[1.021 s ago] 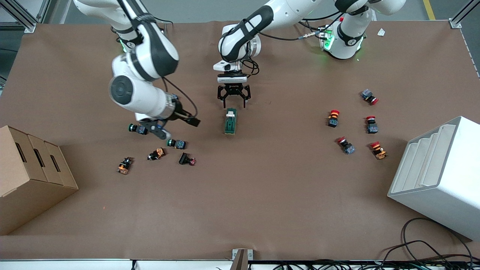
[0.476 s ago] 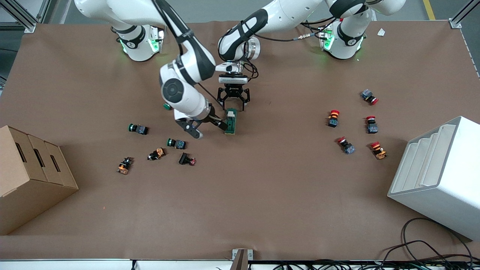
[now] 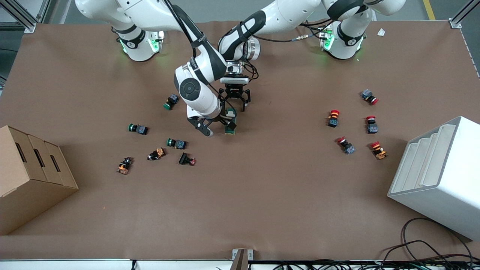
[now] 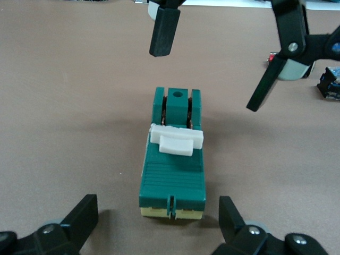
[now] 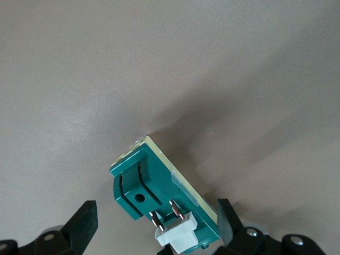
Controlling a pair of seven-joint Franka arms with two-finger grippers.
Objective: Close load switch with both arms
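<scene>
We find the load switch (image 3: 231,124) lying flat on the brown table (image 3: 262,195), roughly midway between the two arm bases, and we place everything else from it. It is a dark-green block on a cream base, with a white lever tab (image 4: 176,139) across its top; we can read no writing on its body.

The left gripper (image 3: 234,100) hangs just above the table beside the switch's end that points toward the arm bases. Its jaws are spread wide, touching nothing, and in the left wrist view the switch lies between the two black fingertips (image 4: 79,218).

The right gripper (image 3: 214,125) is low at the side of the switch toward the right arm's end of the table. Its jaws are also spread, one finger close to the green body, and we cannot tell whether it touches.

Green-capped push buttons (image 3: 176,143) are scattered from the switch toward the right arm's end of the table, where a cardboard box (image 3: 30,176) stands. Red-capped push buttons (image 3: 333,117) lie toward the left arm's end, near a white bin (image 3: 438,176).

Small lettering runs along the right arm's black band (image 3: 200,39), too small for us to read.
</scene>
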